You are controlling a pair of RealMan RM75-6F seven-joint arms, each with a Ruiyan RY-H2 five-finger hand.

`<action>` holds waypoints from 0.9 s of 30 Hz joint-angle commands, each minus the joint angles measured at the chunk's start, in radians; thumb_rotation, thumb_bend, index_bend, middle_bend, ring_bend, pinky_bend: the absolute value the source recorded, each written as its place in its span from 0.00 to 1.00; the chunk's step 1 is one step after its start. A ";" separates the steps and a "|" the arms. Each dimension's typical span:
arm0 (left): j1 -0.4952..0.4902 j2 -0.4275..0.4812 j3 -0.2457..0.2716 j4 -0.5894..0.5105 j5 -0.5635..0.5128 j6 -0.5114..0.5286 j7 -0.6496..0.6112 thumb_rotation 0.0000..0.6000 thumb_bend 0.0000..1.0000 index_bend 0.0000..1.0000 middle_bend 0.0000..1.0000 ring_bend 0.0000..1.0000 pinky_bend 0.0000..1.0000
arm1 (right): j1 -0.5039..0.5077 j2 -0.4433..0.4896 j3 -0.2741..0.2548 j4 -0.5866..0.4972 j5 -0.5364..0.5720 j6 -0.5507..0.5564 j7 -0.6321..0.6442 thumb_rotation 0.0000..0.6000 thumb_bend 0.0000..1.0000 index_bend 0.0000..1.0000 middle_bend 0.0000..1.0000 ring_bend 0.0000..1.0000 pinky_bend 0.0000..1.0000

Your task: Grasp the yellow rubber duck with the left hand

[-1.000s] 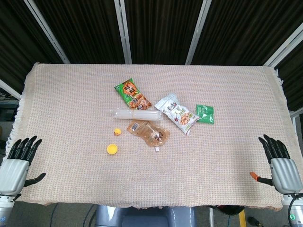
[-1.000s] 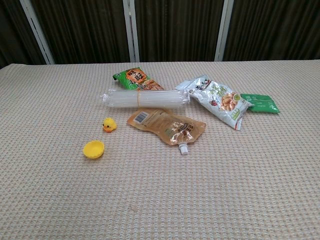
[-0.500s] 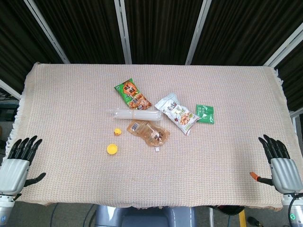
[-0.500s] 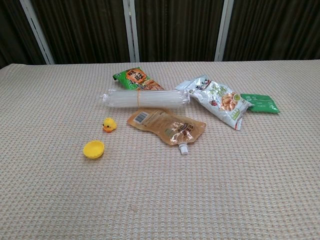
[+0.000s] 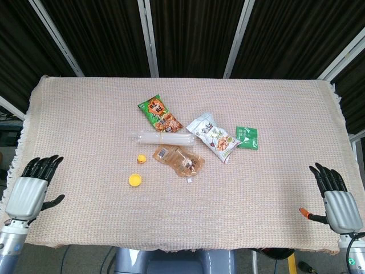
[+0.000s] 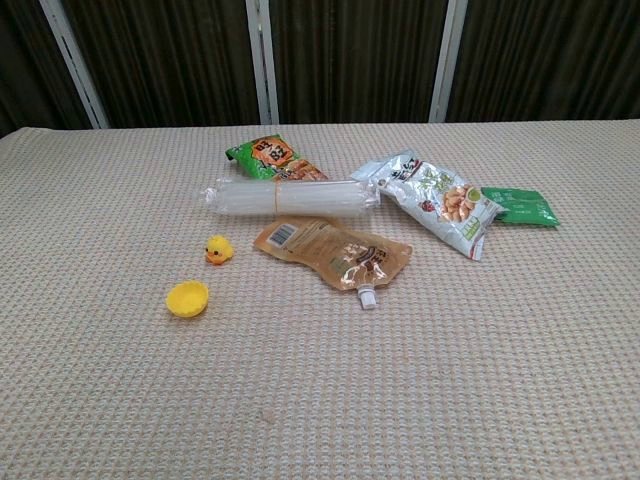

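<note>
— So, head view first. Left hand point(image 5: 33, 185) moving above the near left edge of the table point(image 5: 74, 114), fingers spread, nothing in it. Right hand point(image 5: 336, 197) at the near right edge, splayed and empty.

— And the yellow rubber duck point(image 5: 140, 158)?

— Well apart from the left hand, ahead of it and inward toward the table's middle. Sitting free on the cloth, touching nothing.

— Why open like that?

— Probably readied for the reach: fingers apart to close around something small. Not yet started on the grasp, by the look of it.

— Chest view, then?

— Neither hand visible there. Duck upright, just beside the brown pouch point(image 6: 335, 252), with a yellow cup point(image 6: 187, 298) nearer the robot and a clear tube point(image 6: 290, 196) beyond.

— Any trouble in that?

— Possibly. Same colour as the cup, and close neighbours, so best to come down from above and keep clear of both.
</note>
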 commanded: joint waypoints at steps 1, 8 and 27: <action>-0.081 -0.045 -0.058 -0.021 -0.090 -0.108 0.095 1.00 0.04 0.24 0.45 0.44 0.35 | 0.004 0.000 0.002 0.000 0.005 -0.008 0.003 1.00 0.01 0.04 0.00 0.00 0.00; -0.236 -0.127 -0.151 -0.040 -0.305 -0.292 0.274 1.00 0.11 0.36 0.82 0.73 0.59 | 0.017 -0.003 0.006 0.001 0.020 -0.034 0.008 1.00 0.01 0.04 0.00 0.00 0.00; -0.613 -0.377 -0.238 0.070 -0.905 -0.383 0.711 1.00 0.23 0.31 1.00 0.90 0.77 | 0.014 0.017 0.003 -0.009 0.016 -0.031 0.070 1.00 0.01 0.05 0.00 0.00 0.00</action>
